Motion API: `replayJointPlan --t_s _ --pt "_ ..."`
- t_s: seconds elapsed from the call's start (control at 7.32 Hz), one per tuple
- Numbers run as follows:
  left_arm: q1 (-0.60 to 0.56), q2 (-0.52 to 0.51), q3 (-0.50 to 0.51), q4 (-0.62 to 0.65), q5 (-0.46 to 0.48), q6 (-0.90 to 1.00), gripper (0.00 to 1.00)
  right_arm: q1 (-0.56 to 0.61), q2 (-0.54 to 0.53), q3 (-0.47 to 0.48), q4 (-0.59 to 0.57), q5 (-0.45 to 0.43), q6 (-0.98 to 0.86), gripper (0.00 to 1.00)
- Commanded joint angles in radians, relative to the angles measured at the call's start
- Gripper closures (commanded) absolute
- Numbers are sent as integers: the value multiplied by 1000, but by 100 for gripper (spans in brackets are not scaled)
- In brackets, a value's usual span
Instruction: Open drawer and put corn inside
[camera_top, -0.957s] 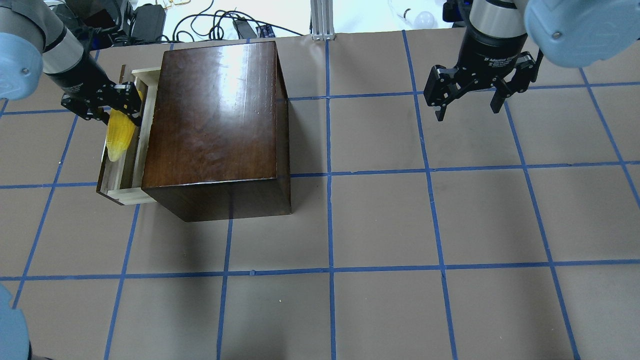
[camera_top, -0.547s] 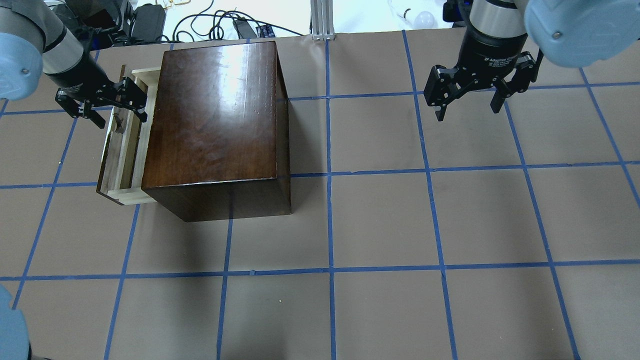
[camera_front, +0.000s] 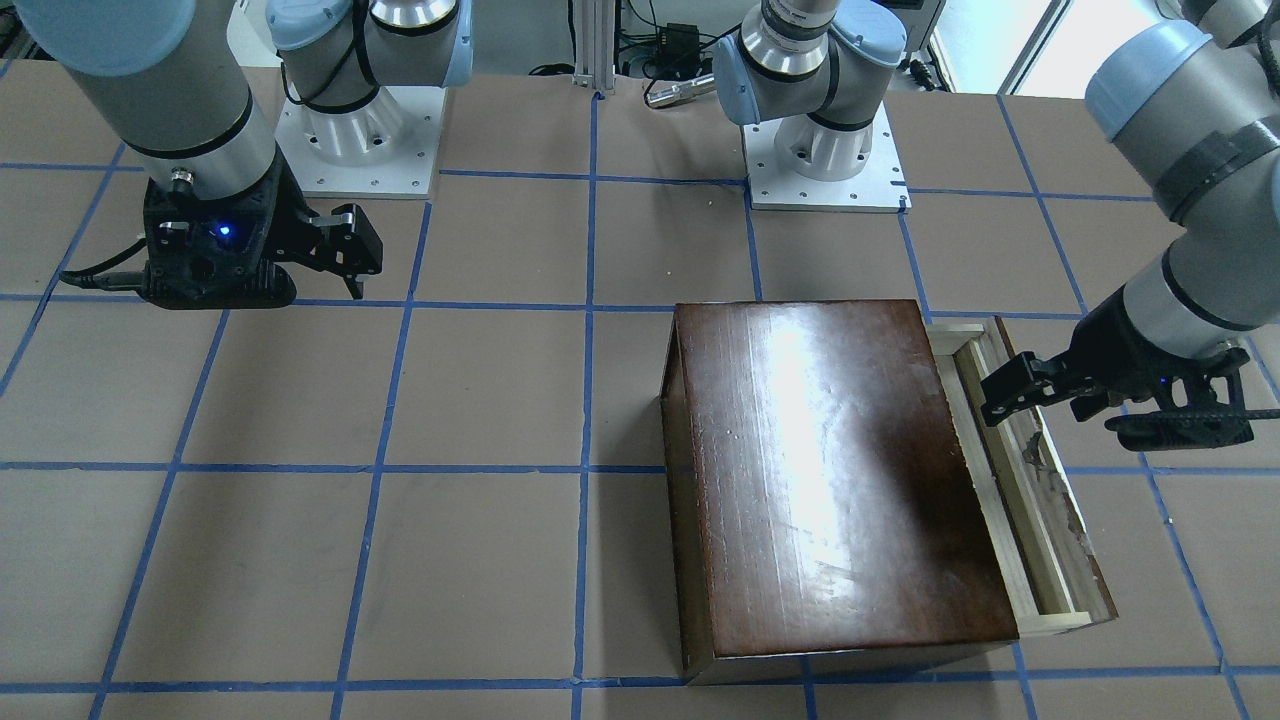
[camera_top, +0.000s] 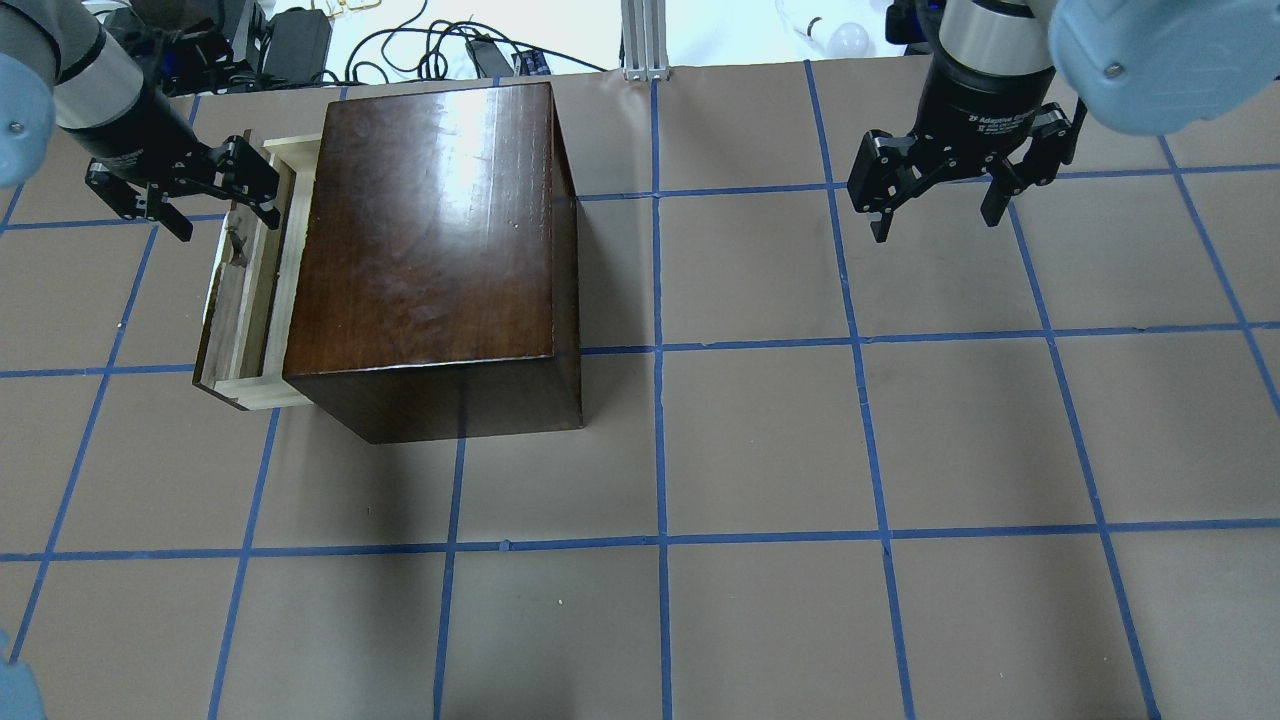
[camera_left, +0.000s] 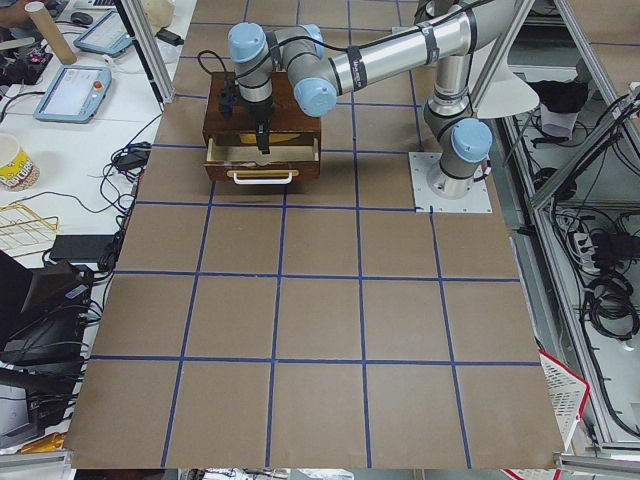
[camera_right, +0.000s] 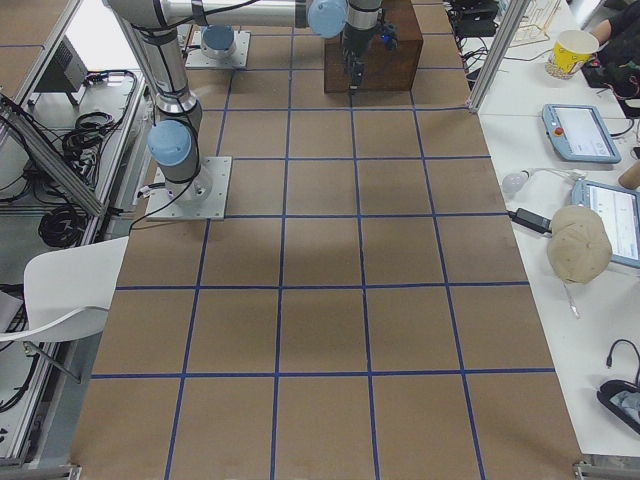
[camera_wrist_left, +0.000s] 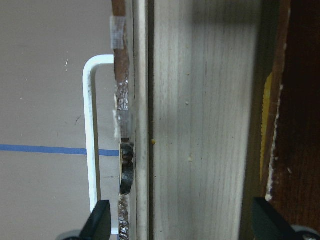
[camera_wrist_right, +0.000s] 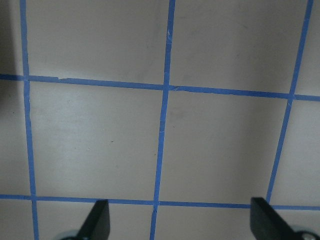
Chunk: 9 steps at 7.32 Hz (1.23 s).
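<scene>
The dark-brown box (camera_top: 430, 230) stands at the table's far left, with its pale wooden drawer (camera_top: 240, 300) pulled out to the left. My left gripper (camera_top: 228, 228) is open and empty above the drawer's far end. In the left wrist view the open gripper (camera_wrist_left: 182, 222) spans the drawer floor (camera_wrist_left: 200, 125). There the corn (camera_wrist_left: 267, 125) shows only as a thin yellow strip at the box-side edge. It is hidden in the overhead view. My right gripper (camera_top: 935, 225) is open and empty over bare table at the far right.
The drawer's white handle (camera_wrist_left: 90, 125) sticks out from its scuffed front panel (camera_front: 1065, 500). Cables and equipment lie beyond the table's far edge (camera_top: 300, 45). The right wrist view shows only brown table paper with blue tape lines (camera_wrist_right: 162, 125).
One second ago my left gripper held the corn over the drawer. It has opened, the corn has dropped out of overhead sight into the drawer, and the gripper has risen a little, still over the drawer.
</scene>
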Motion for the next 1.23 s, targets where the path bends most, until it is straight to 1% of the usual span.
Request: replayJointPlan --t_s 0.0,0.14,0.27,0.68,1.09 --pt "-57 54 28 -45 6 -14 0 0 0 0 0 0 0 0" --pt "-115 80 32 -68 21 -27 0 0 0 0 0 0 0 0" --pt "-164 103 32 -86 16 -50 0 0 0 0 0 0 0 0" --pt "-269 147 22 -123 19 -112 0 2 0 0 0 0 0 0" --pt "-278 171 20 -159 16 -114 0 0 0 0 0 0 0 0"
